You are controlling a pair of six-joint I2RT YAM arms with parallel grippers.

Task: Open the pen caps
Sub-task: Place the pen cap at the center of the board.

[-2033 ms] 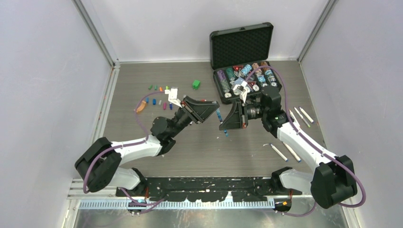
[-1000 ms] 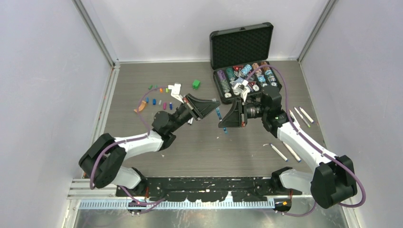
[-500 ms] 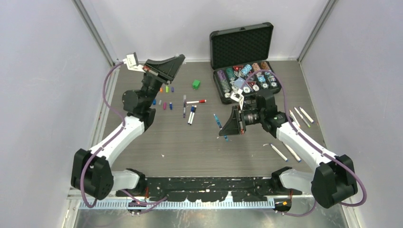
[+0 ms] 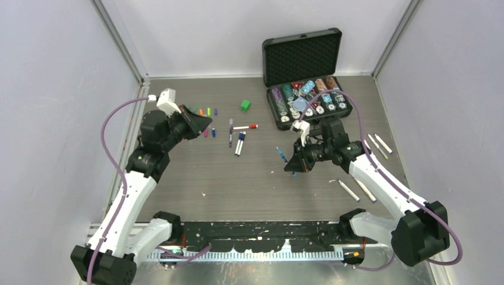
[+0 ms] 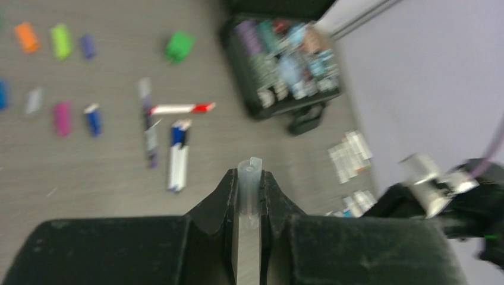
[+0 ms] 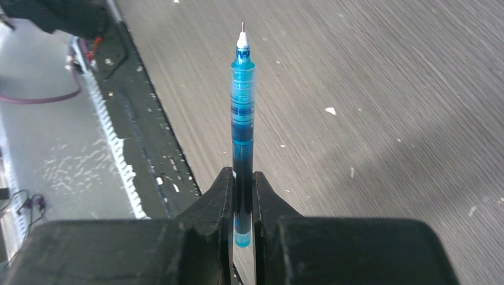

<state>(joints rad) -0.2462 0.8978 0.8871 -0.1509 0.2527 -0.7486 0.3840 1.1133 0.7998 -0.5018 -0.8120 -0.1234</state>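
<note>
The left gripper (image 5: 249,178) hangs over the far left part of the worktop (image 4: 249,184), its jaws pinching a small pale cap (image 5: 250,169) that stands out just past the fingertips. In the top view this gripper sits just beside the loose caps (image 4: 208,111), which lie in a scattered group at the far left: orange, green and purple in one row, with blue, magenta and grey ones a little nearer. The right gripper (image 6: 242,175) is out over the middle of the worktop, right of centre, its jaws pressed onto the lower barrel of a blue pen (image 6: 242,101). The pen's fine bare tip points away from the gripper, and no cap is on it. Between the two arms, a red-tipped pen (image 4: 245,127), a dark pen (image 4: 230,132) and two blue-ended pens (image 4: 239,142) lie close together on the worktop. More pens (image 4: 377,144) rest near the right edge, and two others (image 4: 353,190) lie nearer, beside the right arm. A small green cube (image 4: 245,105) sits far of the middle pens. An open black case (image 4: 302,56) of poker chips stands at the far right, its lid upright.
</note>
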